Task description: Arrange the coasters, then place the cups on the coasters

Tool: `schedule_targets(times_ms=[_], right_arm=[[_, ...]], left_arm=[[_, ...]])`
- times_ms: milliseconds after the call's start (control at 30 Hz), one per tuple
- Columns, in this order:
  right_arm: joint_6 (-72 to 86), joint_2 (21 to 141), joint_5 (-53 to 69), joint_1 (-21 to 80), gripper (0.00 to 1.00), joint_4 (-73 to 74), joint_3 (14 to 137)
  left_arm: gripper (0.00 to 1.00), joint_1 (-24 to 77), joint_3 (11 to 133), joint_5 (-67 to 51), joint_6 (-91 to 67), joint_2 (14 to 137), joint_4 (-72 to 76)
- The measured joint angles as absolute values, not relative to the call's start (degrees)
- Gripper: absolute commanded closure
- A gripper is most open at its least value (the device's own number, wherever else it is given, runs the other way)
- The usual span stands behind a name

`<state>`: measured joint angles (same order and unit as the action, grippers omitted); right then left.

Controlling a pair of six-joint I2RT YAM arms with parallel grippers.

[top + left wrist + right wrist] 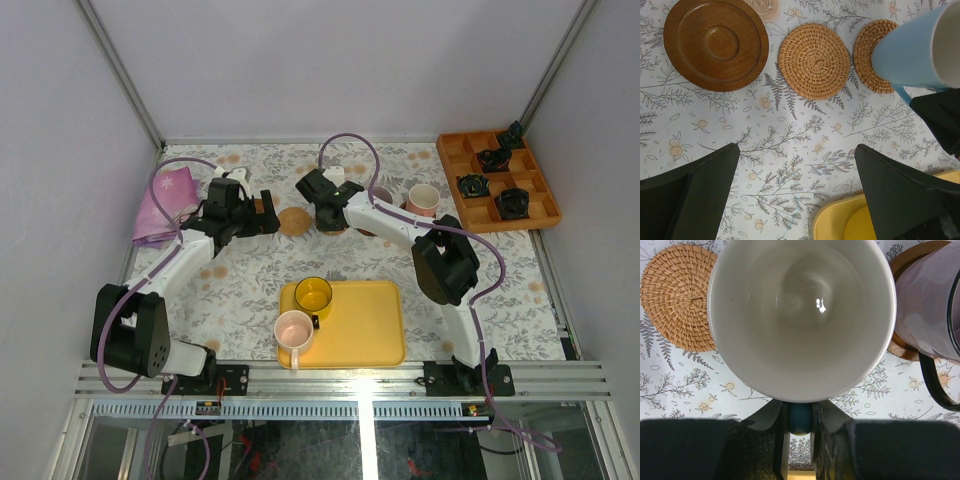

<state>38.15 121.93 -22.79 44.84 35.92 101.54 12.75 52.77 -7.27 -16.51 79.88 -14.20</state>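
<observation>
My right gripper (801,421) is shut on the handle of the light blue cup (800,315), whose pale inside fills the right wrist view. The left wrist view shows that cup (920,50) over one edge of a woven coaster (869,56); I cannot tell whether it touches. Another woven coaster (813,61) and a dark wooden coaster (715,42) lie in a row to its left. My left gripper (795,190) is open above bare table. A purple-grey cup (930,305) stands on a dark coaster (905,260). The yellow cup (313,295) and pink cup (294,330) sit at the tray.
The yellow tray (360,335) lies at the near middle, its corner (840,220) nearer and to the right of my left fingers. A cream-pink cup (423,200) stands at the back right. An orange compartment box (497,180) is at the far right, a pink cloth (165,205) at the far left.
</observation>
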Motion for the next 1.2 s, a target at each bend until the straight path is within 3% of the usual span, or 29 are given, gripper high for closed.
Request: schedule_targets(times_ms=[267, 367, 533, 700, 1200], right_arm=[[38.2, 122.5, -22.8, 44.8, 0.97, 35.8, 101.5], [38.2, 122.5, -22.8, 44.8, 0.86, 35.7, 101.5], [38.4, 122.5, -22.8, 44.8, 0.53, 35.5, 101.5], [38.7, 122.5, -22.8, 44.8, 0.37, 35.2, 101.5], [38.9, 122.0, -20.7, 44.7, 0.29, 34.4, 100.0]], left_arm=[[0.00, 12.8, 52.8, -7.3, -16.5, 80.1, -14.2], [0.00, 12.8, 52.8, -7.3, -16.5, 80.1, -14.2], [0.00, 12.8, 52.8, -7.3, -16.5, 80.1, -14.2], [0.00, 12.8, 52.8, -7.3, -16.5, 80.1, -14.2], [0.00, 12.8, 52.8, -7.3, -16.5, 80.0, -14.2]])
